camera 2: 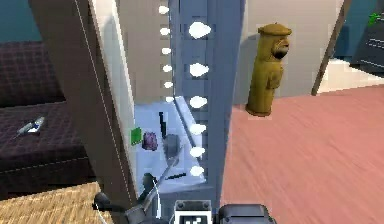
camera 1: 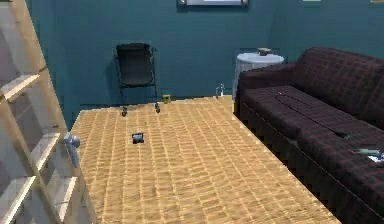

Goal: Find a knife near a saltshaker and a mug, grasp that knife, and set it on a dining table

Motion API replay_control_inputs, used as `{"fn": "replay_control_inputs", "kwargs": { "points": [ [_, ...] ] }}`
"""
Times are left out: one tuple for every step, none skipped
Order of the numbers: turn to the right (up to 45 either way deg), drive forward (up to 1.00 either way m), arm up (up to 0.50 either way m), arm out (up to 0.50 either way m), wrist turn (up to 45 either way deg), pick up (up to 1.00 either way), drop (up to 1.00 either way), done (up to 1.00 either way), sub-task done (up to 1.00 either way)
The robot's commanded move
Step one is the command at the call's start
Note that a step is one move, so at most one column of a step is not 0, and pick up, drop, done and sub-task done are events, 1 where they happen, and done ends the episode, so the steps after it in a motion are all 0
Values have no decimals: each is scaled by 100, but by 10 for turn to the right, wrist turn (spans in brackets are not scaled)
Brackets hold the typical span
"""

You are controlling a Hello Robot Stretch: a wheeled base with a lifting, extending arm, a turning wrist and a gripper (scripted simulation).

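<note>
A: End effector, where's it sitting?
B: The end effector (camera 2: 152, 190) is sitting low, at the near edge of the white tabletop (camera 2: 150, 165). Can't tell its grip state. Things are lying right behind it, so can't tell if it's holding anything.
A: Knife?
B: A thin dark sliver (camera 2: 177, 176), likely the knife, is lying flat just beyond the end effector, toward the arm side view's right. Its long axis is running roughly across the picture, slightly tilted.
A: Neighbours?
B: A rounded pinkish mug (camera 2: 150, 143) and a glossy grey blob (camera 2: 172, 148) are standing behind it. Farther back there's a slim dark upright piece (camera 2: 160, 122), maybe the saltshaker. Beyond, a carved ochre statue (camera 2: 270, 70) is standing on reddish floor.
</note>
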Motion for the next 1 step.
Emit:
{"fn": "replay_control_inputs", "kwargs": {
  "points": [
    [0,100,0,0,0,0,0,0,0]
  ]
}}
